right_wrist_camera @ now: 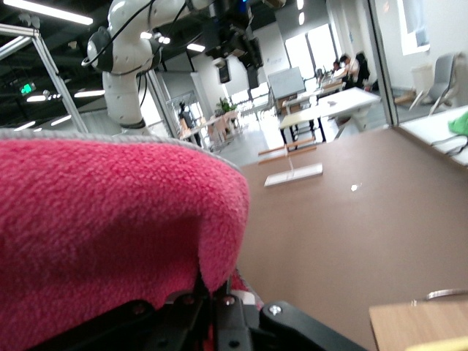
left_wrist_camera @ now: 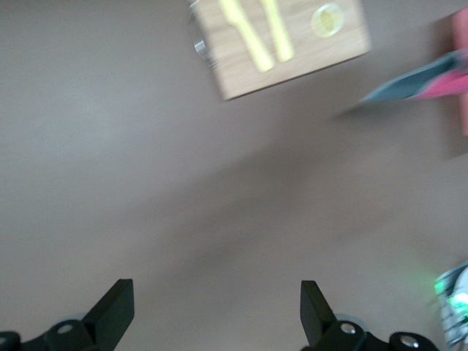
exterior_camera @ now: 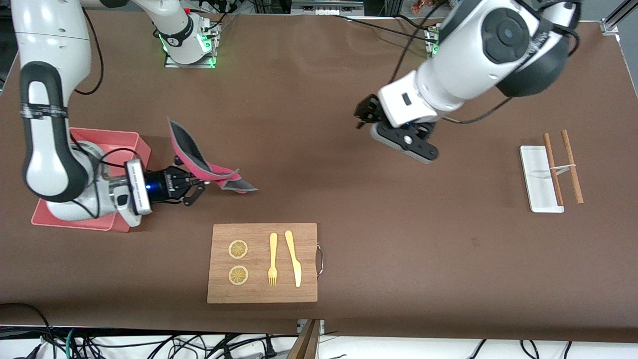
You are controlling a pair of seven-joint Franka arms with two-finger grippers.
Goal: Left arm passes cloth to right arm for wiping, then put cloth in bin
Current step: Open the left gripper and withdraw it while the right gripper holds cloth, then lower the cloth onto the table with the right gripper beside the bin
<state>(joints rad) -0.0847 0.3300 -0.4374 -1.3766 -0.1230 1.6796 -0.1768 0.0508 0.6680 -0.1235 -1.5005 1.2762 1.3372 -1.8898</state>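
Observation:
The crimson-pink cloth (exterior_camera: pixel 215 173) with its grey underside (exterior_camera: pixel 185 143) is pinched in my right gripper (exterior_camera: pixel 199 183), which is shut on it well above the table beside the bin (exterior_camera: pixel 107 136). One flap stands up and the other droops toward the table. In the right wrist view the cloth (right_wrist_camera: pixel 110 219) fills the lower left of the picture above the shut right gripper (right_wrist_camera: pixel 219 301). My left gripper (exterior_camera: pixel 365 113) hangs open and empty over the middle of the table, apart from the cloth. In the left wrist view its fingers (left_wrist_camera: pixel 117 306) stand wide, the left gripper (left_wrist_camera: pixel 217 311) over bare table, and the cloth (left_wrist_camera: pixel 431 77) shows farther off.
A wooden cutting board (exterior_camera: pixel 259 237) lies nearer the front camera than the cloth, carrying two lemon slices (exterior_camera: pixel 238 249), a yellow fork (exterior_camera: pixel 272 259) and knife (exterior_camera: pixel 294 259). A flat white tray (exterior_camera: pixel 538 179) with two wooden sticks (exterior_camera: pixel 572 167) lies toward the left arm's end.

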